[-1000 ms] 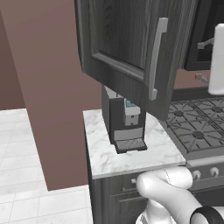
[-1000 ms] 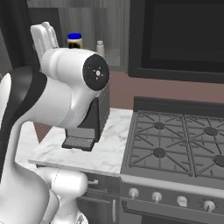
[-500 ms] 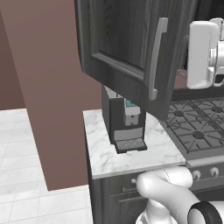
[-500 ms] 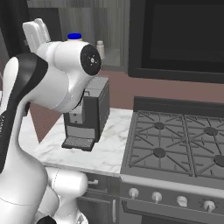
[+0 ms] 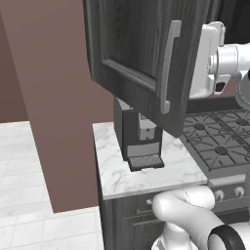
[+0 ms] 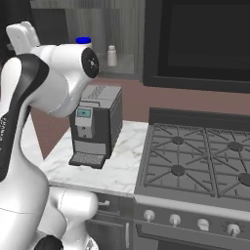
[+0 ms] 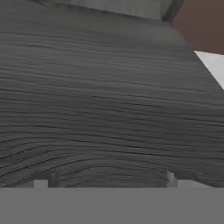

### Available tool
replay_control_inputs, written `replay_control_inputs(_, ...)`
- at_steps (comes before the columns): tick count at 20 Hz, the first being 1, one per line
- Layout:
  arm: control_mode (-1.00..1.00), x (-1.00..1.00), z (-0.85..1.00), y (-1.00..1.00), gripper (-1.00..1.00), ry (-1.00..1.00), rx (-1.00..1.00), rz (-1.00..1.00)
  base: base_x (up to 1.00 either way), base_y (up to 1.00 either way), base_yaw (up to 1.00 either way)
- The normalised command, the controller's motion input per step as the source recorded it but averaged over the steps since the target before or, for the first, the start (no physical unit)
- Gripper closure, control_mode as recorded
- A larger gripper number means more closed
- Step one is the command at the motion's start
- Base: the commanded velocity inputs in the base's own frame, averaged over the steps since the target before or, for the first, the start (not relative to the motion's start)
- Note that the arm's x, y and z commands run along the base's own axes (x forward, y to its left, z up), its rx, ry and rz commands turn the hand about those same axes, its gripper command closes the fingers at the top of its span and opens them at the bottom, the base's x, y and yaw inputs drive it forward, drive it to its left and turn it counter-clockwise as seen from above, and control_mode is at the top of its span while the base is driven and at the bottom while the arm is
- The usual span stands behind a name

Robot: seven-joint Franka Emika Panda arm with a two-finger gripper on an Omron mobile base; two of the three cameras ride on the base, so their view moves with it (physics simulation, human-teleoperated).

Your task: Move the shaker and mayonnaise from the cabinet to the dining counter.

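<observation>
The cabinet (image 5: 136, 44) hangs on the wall with its dark wood-grain door swung open toward me and its silver bar handle (image 5: 168, 66) facing out. On its shelf stand the mayonnaise (image 6: 83, 42), of which the blue lid shows above my arm, and to its right the small pale shaker (image 6: 112, 55). My gripper (image 7: 106, 183) is open, its two fingertips (image 7: 40, 183) wide apart with nothing between them, close against dark wood grain. The white hand (image 5: 207, 61) hovers just right of the open door's edge. The dining counter is out of view.
A dark coffee machine (image 5: 139, 139) stands on the small marble worktop (image 5: 117, 171) under the cabinet. A gas stove (image 6: 195, 156) sits to the right, with a dark microwave (image 6: 195, 44) above it. A brown wall (image 5: 53, 97) rises at left.
My hand has moved left toward the open cabinet door, and the arm's elbow has swung up and left. The fingers stay open. The jar and the shaker have not moved.
</observation>
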Motion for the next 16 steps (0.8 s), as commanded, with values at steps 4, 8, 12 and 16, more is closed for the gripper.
replay_control_inputs(4,-1.0,-0.03,0.0,0.53,-1.0,-0.03,0.0,0.25,0.0,0.0,0.0)
replay_control_inputs(8,-1.0,-0.04,-0.05,0.61,-1.0,-0.03,0.0,0.23,0.0,0.0,0.0)
replay_control_inputs(12,-1.0,0.0,-0.16,0.73,-1.0,-0.11,-0.04,0.12,0.0,0.0,0.0)
replay_control_inputs(16,-1.0,0.0,-0.13,0.68,-1.0,-0.23,-0.19,0.0,0.0,0.0,0.0)
